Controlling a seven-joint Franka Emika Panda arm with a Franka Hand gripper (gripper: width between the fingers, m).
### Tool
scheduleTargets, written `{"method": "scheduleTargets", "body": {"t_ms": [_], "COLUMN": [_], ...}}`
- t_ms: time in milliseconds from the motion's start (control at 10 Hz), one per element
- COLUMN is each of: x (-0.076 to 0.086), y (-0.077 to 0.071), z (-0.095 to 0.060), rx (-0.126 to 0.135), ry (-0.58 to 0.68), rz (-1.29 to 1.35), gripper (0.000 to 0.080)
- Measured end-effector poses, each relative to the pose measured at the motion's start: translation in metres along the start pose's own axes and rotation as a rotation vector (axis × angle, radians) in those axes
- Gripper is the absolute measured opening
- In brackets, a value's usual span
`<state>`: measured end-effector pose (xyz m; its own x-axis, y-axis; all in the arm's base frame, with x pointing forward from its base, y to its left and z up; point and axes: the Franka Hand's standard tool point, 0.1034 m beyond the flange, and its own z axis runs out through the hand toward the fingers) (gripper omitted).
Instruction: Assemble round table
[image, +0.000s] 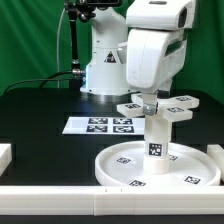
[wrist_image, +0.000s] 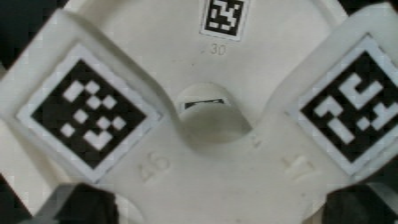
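Note:
The large round rimmed disc (image: 130, 168) lies flat at the front of the exterior view's right. The short thick cylinder (image: 157, 140) stands upright on its middle. The cross-shaped piece (image: 176, 113) sits on top of the cylinder with its tagged arms spread out. My gripper (image: 148, 99) comes straight down onto the middle of the cross. In the wrist view the cross-shaped piece (wrist_image: 205, 125) fills the picture. Its white body spans the whole gap between my dark fingertips (wrist_image: 71, 205). The gripper (wrist_image: 217, 200) is starting to close on the cross.
The marker board (image: 100, 125) lies on the black table behind the disc. A white block (image: 5, 155) sits at the exterior view's left edge and a white rail (image: 60, 196) runs along the front. The arm's base (image: 100, 65) stands at the back.

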<state>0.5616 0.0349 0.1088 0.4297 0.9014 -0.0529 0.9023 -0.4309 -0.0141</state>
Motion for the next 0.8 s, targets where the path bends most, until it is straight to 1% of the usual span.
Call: {"method": "scheduleTargets", "body": {"t_ms": [100, 700, 800], "x": [-0.0002, -0.0009, -0.0019], "y": [0.0003, 0.0007, 0.0012], "z": [-0.0002, -0.0001, -0.0001], "rx": [0.0, 0.0, 0.001], "ry": [0.0, 0.001, 0.003], "rz": [0.001, 0.049, 0.128], "gripper": [0.0442, 0.0442, 0.0442]}}
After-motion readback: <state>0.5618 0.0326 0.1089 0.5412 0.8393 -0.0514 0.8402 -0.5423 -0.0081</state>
